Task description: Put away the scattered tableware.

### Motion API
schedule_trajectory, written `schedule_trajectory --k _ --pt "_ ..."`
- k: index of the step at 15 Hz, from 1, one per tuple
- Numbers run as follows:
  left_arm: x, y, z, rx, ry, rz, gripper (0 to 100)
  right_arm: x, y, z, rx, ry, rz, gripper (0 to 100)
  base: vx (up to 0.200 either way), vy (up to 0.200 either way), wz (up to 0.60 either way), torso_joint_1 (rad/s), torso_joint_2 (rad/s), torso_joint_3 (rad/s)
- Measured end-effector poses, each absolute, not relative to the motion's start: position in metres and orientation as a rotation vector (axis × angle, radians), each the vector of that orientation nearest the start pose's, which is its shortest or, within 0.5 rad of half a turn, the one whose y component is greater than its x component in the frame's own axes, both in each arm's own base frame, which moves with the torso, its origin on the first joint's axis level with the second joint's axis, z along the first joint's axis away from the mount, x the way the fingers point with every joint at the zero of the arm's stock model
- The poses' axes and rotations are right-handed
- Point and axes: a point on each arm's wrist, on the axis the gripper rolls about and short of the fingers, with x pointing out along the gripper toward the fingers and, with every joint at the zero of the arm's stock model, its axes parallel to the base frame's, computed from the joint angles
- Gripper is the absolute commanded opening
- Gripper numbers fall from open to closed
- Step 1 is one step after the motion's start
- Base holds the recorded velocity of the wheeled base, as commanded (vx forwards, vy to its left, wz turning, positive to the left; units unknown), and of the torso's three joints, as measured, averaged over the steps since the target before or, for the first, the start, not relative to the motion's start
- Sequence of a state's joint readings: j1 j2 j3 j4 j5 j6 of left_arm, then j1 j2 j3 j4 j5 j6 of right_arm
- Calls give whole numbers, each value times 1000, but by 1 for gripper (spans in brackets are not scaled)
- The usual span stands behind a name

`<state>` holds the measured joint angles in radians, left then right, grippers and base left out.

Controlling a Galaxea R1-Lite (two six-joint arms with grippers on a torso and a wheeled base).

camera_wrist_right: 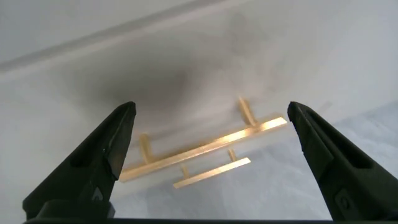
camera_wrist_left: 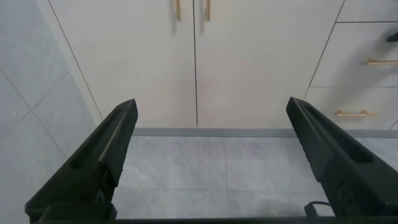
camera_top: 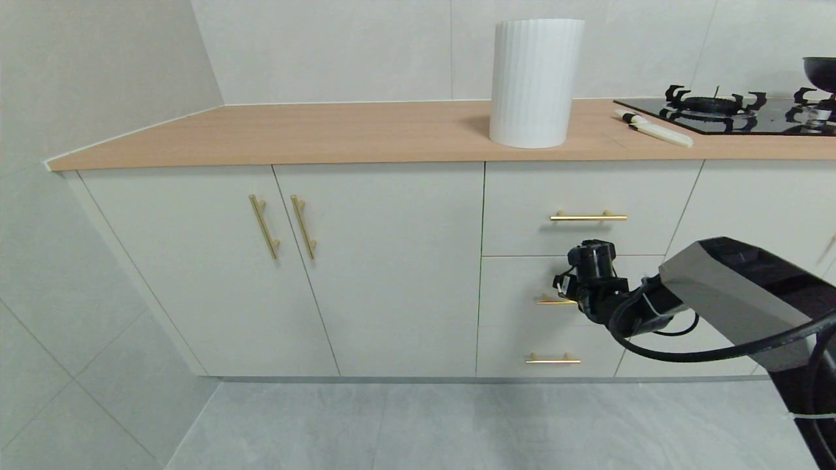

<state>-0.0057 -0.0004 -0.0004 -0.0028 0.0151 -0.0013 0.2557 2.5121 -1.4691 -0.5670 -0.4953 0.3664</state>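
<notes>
On worktop [camera_top: 326, 134], right part: cream utensil [camera_top: 653, 128] lies flat, just beside the hob's near-left corner.
Utensil vs claws: well apart from both, nothing gripping it.
Cylinder [camera_top: 535, 81]: white, ribbed, upright on the worktop, near the utensil on its left side, not touching it.
Hob [camera_top: 731, 116]: black glass, set into the worktop's right end; dark pan [camera_top: 821, 68] on the far-right burner.
Right claw [camera_wrist_right: 210, 118]: released, fingers spread wide, holding nothing. It sits at middle-drawer height, close in front of the middle handle [camera_wrist_right: 205, 149]. Wrist view shows that gold bar between the two fingers; contact with it, cannot tell.
Drawers: three stacked under the cylinder, all shut. Top handle [camera_top: 588, 217] is above the claw, bottom handle [camera_top: 552, 360] below it.
Left claw [camera_wrist_left: 211, 109]: released, fingers wide, holding nothing, aimed at the grey floor [camera_wrist_left: 205, 168] at the foot of the double doors.
Doors [camera_top: 379, 267]: two, shut, vertical gold handles side by side at the seam.
</notes>
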Motion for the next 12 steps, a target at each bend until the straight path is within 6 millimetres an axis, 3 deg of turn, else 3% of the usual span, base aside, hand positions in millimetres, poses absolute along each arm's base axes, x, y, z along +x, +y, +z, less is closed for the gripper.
schedule_trajectory --k 3,6,10,12 --pt "-23 0 76 -1 -3 9 100 429 103 38 160 464 -301 100 0 0 0 0 0 0" --pt "-23 0 76 -1 -3 9 100 371 88 94 150 444 -279 100 0 0 0 0 0 0" --pt "-23 0 76 -1 -3 9 100 266 59 181 104 285 -242 100 0 0 0 0 0 0" --pt "-23 0 76 -1 -3 9 100 212 41 208 65 197 -255 100 0 0 0 0 0 0"
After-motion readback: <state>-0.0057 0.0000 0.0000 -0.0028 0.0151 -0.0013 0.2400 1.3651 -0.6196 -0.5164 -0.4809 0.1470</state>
